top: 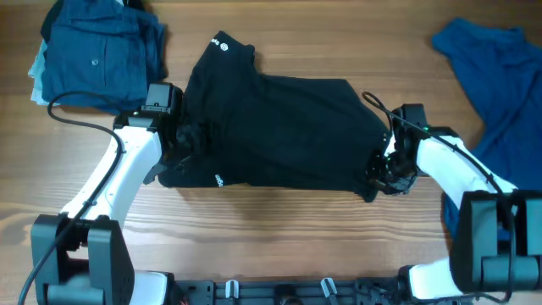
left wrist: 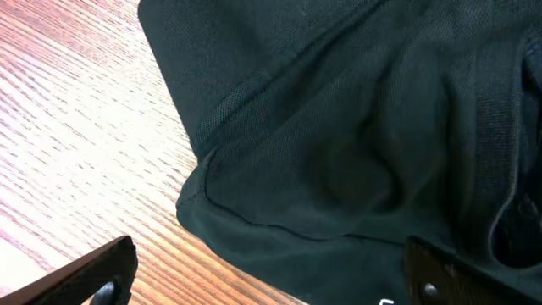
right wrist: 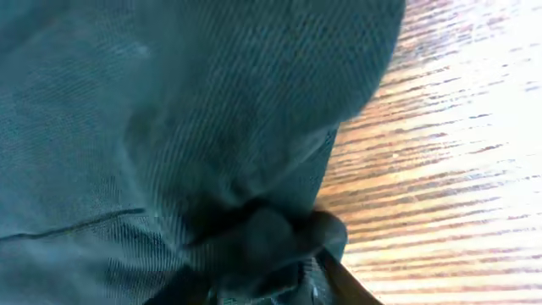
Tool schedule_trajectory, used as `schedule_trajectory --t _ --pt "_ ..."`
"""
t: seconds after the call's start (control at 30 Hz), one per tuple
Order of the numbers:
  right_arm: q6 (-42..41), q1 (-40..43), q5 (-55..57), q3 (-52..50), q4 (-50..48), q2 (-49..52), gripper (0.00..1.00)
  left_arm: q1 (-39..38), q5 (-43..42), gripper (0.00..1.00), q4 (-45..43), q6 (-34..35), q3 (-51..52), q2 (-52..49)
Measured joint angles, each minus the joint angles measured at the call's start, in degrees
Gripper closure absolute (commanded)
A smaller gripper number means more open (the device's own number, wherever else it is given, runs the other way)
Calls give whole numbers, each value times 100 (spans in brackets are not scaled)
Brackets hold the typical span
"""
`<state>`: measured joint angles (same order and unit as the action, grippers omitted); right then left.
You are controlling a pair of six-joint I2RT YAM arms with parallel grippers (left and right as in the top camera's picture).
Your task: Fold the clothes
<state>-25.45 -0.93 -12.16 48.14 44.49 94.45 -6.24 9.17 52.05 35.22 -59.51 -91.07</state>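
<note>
A large black garment (top: 271,127) lies spread across the middle of the table, with a small white label (top: 222,42) at its far corner. My left gripper (top: 182,140) is at its left edge. In the left wrist view it (left wrist: 271,284) stands wide open over the black hem (left wrist: 339,169), one finger (left wrist: 93,275) above bare wood. My right gripper (top: 378,174) is at the garment's near right corner. In the right wrist view it (right wrist: 262,280) has bunched black fabric (right wrist: 279,237) pinched between the fingers.
A folded stack of navy and lighter blue clothes (top: 97,55) sits at the back left. A brighter blue garment (top: 500,76) lies loose at the right edge. Bare wooden table (top: 279,229) runs along the front. A black cable (top: 76,119) loops by the left arm.
</note>
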Motion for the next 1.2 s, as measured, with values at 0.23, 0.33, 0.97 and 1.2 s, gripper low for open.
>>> schedule_trajectory --t 0.23,0.33,0.97,1.2 --pt "-20 0 267 299 267 39 92 0 -114 0 -46 0 0 0" --pt "-20 0 599 649 413 48 95 0 -151 0 -46 0 0 0" --pt "-157 0 2179 938 328 48 19 0 -155 0 -160 0 0 0" --pt "-87 0 1784 2295 1099 103 0 0 -549 0 -175 -208 -293 120"
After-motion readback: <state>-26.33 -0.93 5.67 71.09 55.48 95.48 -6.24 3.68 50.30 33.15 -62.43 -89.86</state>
